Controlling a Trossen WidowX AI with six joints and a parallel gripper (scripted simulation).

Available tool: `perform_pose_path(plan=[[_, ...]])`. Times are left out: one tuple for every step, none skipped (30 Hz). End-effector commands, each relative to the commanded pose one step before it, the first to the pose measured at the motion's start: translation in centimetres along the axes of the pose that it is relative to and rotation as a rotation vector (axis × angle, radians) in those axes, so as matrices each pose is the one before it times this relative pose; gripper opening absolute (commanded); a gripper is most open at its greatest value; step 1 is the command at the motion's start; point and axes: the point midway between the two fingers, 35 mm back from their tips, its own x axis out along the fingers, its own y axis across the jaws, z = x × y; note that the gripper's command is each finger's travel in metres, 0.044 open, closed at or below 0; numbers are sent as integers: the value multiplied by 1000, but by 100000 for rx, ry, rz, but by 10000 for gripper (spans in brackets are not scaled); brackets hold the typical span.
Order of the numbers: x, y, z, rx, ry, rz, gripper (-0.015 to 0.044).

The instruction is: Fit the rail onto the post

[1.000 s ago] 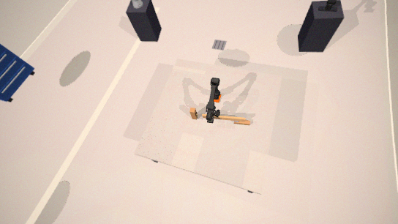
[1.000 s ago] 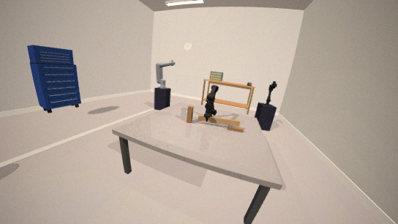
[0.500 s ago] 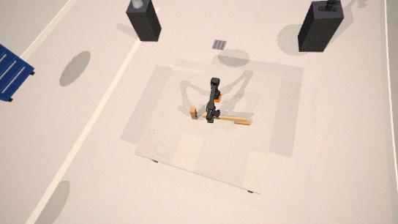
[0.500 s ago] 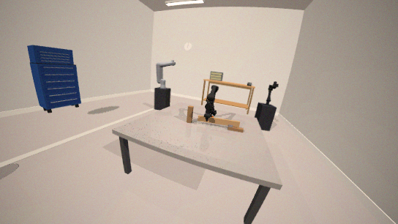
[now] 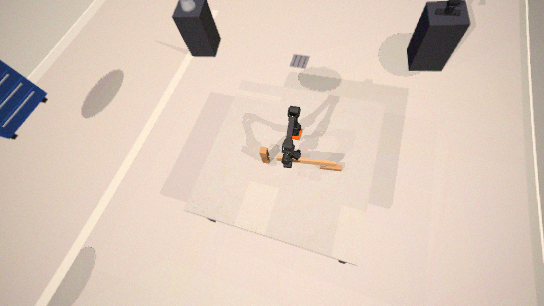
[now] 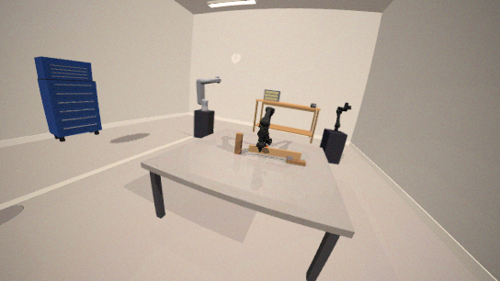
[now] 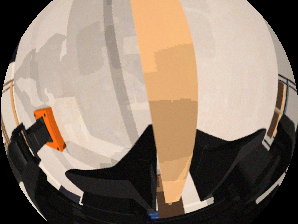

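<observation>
From where I stand, the claw [image 6: 262, 148] is clamped on the bed rail [image 6: 276, 153] near its post-side end, the dark fingers pinching the pale wood from either side in the wrist view. The rail runs from there across the surface [image 6: 221, 176] toward the footboard block [image 6: 298, 161], and its far end looks seated there, though the bracket is too small to make out. The near end looks raised off the surface, just beside the post [image 6: 238, 142].

In the overhead view a gap shows between rail [image 5: 315, 163] and post [image 5: 264, 154], so the pegs are not yet home by my reckoning; the pegs and holes themselves I cannot see. Left to do: line up, push in until the end meets the post, check level, release.

Room is generous. The work sits well in from every edge, and nothing else stands near. The push must run straight along the rail; too much sideways swing could draw the far end off the block.
</observation>
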Motion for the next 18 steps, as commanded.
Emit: perform_pose_path(plan=[[-308, -72, 141, 155, -881, -1532, 0], [0, 0, 0, 0, 0, 0, 0], [14, 3, 0, 0, 0, 0, 0], [0, 0, 0, 0, 0, 0, 0], [2, 1, -4, 0, 0, 0, 0], [5, 2, -9, 0, 1, 0, 0], [7, 3, -13, 0, 1, 0, 0], [10, 4, -17, 0, 2, 0, 0], [12, 5, -21, 0, 2, 0, 0], [14, 6, -25, 0, 2, 1, 0], [15, 6, -27, 0, 2, 1, 0], [16, 6, -28, 0, 3, 1, 0], [15, 6, -28, 0, 3, 1, 0], [15, 6, -28, 0, 3, 1, 0], [15, 6, -30, 0, 3, 1, 0], [13, 5, -29, 0, 3, 1, 0], [13, 5, -30, 0, 3, 1, 0], [12, 4, -30, 0, 3, 0, 0]])
